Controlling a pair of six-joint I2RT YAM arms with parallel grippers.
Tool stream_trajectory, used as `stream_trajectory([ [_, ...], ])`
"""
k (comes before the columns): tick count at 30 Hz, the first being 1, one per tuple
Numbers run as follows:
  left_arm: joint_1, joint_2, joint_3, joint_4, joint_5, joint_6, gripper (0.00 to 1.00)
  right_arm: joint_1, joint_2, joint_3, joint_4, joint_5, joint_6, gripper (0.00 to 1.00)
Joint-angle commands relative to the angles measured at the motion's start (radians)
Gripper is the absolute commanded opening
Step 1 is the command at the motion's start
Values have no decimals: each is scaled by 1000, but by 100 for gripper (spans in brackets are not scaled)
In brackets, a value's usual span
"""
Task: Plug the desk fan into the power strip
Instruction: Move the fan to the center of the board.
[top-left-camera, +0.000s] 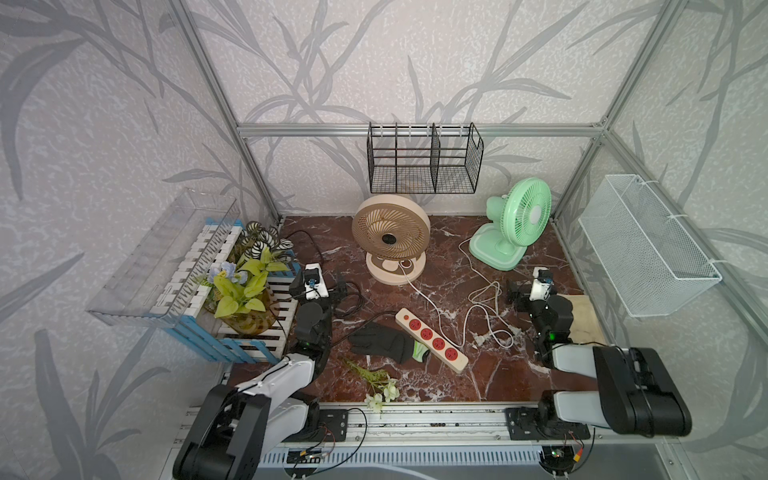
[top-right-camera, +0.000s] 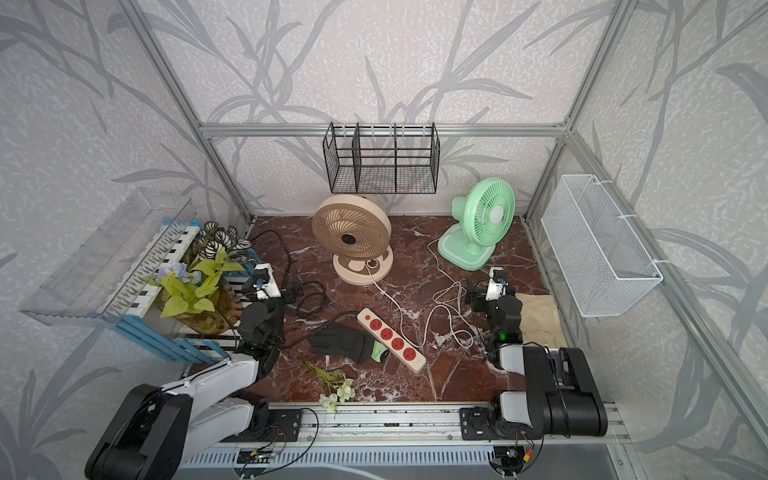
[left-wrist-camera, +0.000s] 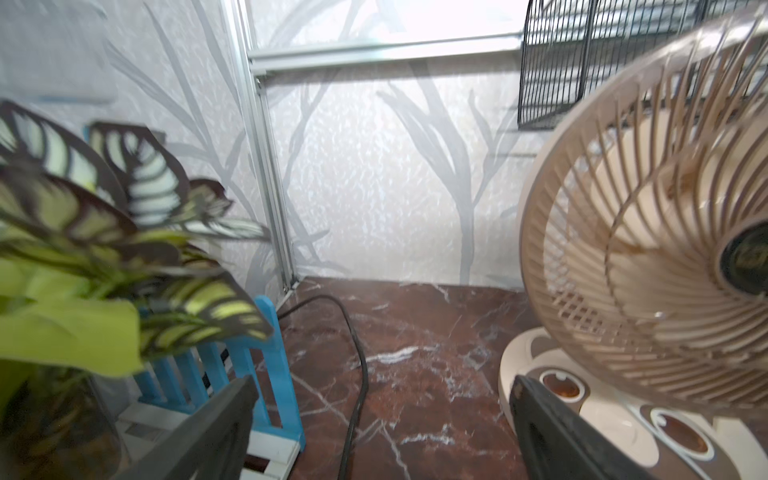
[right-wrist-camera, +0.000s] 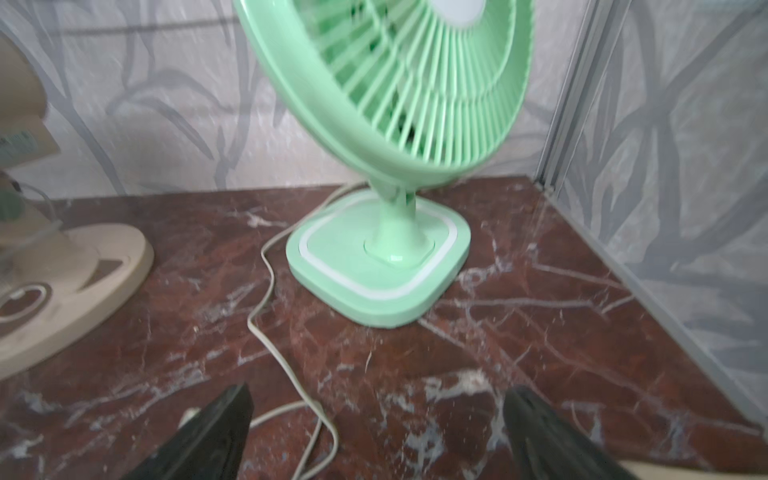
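Observation:
The cream power strip (top-left-camera: 431, 339) (top-right-camera: 391, 338), with red sockets in a row, lies diagonally mid-table. A beige desk fan (top-left-camera: 390, 239) (left-wrist-camera: 648, 266) stands at the back centre and a mint-green desk fan (top-left-camera: 515, 224) (right-wrist-camera: 386, 137) at the back right. Their white cords (top-left-camera: 484, 297) (right-wrist-camera: 286, 374) loop between the strip and my right arm, and a white plug (top-left-camera: 480, 340) lies on the table right of the strip. My left gripper (top-left-camera: 340, 286) (left-wrist-camera: 382, 399) is open and empty beside the beige fan's base. My right gripper (top-left-camera: 515, 293) (right-wrist-camera: 376, 409) is open and empty over the cord, in front of the green fan.
A black glove (top-left-camera: 382, 340) lies against the strip's left side, with a flower sprig (top-left-camera: 376, 384) near the front edge. A potted plant in a blue-white crate (top-left-camera: 241, 291) stands left. A black cord (top-left-camera: 349, 299) coils by my left gripper. Wire baskets (top-left-camera: 424, 160) (top-left-camera: 648, 245) hang on the walls. A beige cloth (top-left-camera: 582, 316) lies right.

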Motion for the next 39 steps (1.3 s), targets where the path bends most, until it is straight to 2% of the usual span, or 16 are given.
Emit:
stream_trajectory([
  [1,-5,-140,69,-219,-24,-62,100,9,-190,11,-164,-32,15,99],
  [5,-6,-316,101,-383,8,-186,100,31,-432,51,-403,-85,90,99],
  [10,-6,-491,159,-621,30,-389,100,73,-647,106,-633,-110,253,99],
  [19,-6,-772,242,-983,140,-665,100,87,-856,261,-1102,-299,618,99],
  [22,-6,-812,253,-1046,210,-737,100,87,-854,319,-1237,-372,658,99],
  [26,-6,-796,265,-1075,330,-796,100,86,-756,399,-1372,-421,613,99],
  [30,-5,-739,272,-1107,409,-848,100,81,-674,419,-1390,-452,673,99],
  [32,-5,-699,267,-1104,472,-862,100,75,-664,372,-1277,-509,738,99],
  [35,-5,-663,264,-1138,477,-916,100,76,-615,315,-1086,-582,826,99],
  [37,-3,-663,230,-1131,471,-990,100,86,-553,306,-1006,-611,843,99],
  [39,-2,-660,171,-1035,511,-1040,100,113,-479,330,-1001,-611,813,99],
])
